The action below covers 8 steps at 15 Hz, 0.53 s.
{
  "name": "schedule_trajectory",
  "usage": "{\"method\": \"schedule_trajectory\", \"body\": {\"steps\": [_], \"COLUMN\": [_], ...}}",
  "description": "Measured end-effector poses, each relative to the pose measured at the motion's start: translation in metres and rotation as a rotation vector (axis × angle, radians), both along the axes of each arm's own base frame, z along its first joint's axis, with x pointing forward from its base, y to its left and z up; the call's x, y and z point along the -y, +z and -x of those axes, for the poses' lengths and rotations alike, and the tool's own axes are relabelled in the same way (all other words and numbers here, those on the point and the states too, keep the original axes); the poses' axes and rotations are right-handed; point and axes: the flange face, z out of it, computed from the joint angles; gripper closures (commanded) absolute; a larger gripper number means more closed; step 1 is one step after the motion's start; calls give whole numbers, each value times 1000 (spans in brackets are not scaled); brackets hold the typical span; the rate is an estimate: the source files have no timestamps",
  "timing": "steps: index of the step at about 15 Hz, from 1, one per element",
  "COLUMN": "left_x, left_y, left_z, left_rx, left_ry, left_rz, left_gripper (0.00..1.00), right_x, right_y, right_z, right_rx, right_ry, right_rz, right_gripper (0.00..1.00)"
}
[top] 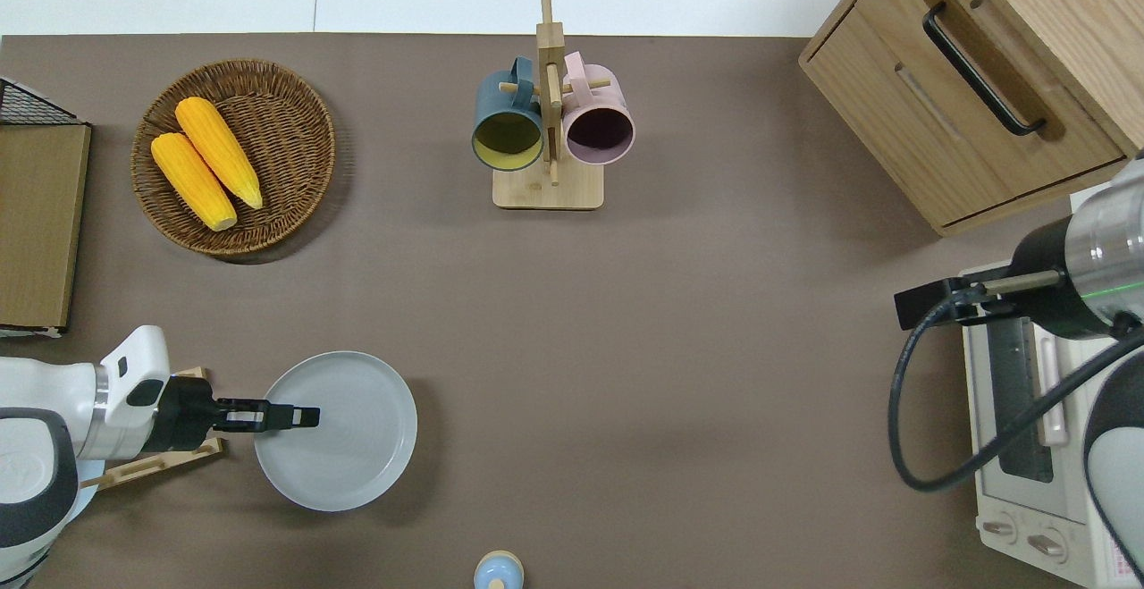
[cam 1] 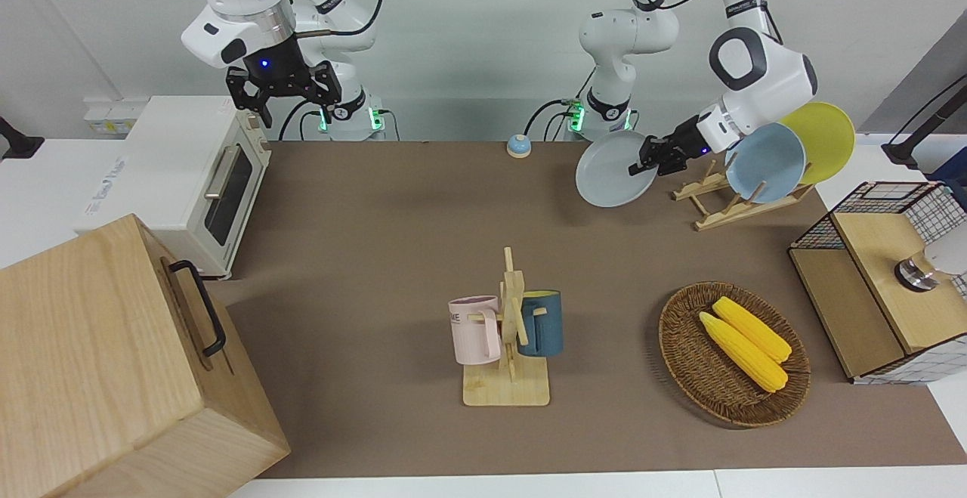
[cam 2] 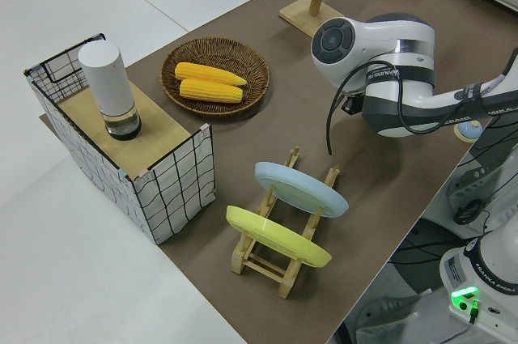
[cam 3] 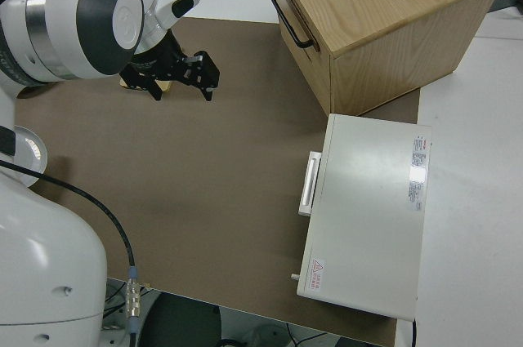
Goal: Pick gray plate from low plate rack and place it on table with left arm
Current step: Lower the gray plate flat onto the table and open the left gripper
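Note:
My left gripper [cam 1: 644,166] is shut on the rim of the gray plate [cam 1: 608,174]. It holds the plate tilted and low over the brown table [cam 1: 378,218], beside the low plate rack [cam 1: 714,205] toward the table's middle. In the overhead view the left gripper [top: 299,416] reaches over the plate [top: 349,437] from the rack [top: 156,464]. In the left side view the arm hides the plate, and the rack [cam 2: 275,261] shows. My right arm is parked, its gripper [cam 1: 281,94] open.
The rack holds a sky-blue plate [cam 1: 764,162] and a yellow plate [cam 1: 822,139]. A small blue bell [top: 498,571] sits near the robots' edge. A corn basket [cam 1: 733,354], mug stand [cam 1: 508,339], wire box [cam 1: 884,279], toaster oven [cam 1: 204,173] and wooden cabinet [cam 1: 113,362] stand around.

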Motion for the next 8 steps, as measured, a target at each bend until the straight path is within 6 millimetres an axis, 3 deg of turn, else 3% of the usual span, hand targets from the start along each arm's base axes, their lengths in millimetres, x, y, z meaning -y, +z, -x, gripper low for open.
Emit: {"method": "schedule_trajectory", "body": {"steps": [3,6,7,8], "left_x": [-2,-2,-1,-1], "left_y": [-29,-38,-39,-41], "left_z": [2,1,2,3], "left_rx": [18,31,33,33], "left_ry": [-14,-27,-32,-34], "left_rz": [-9,-22,-22,-23], "left_gripper": [1000,1000,963,866], "right_x": [0,0,0,0], "right_y": [0,0,0,0], "right_z": [0,0,0,0], "right_rx": [0,0,0,0], "right_ry": [0,0,0,0], "right_rz": [0,0,0,0], "right_gripper": [13,11,13,13]}}
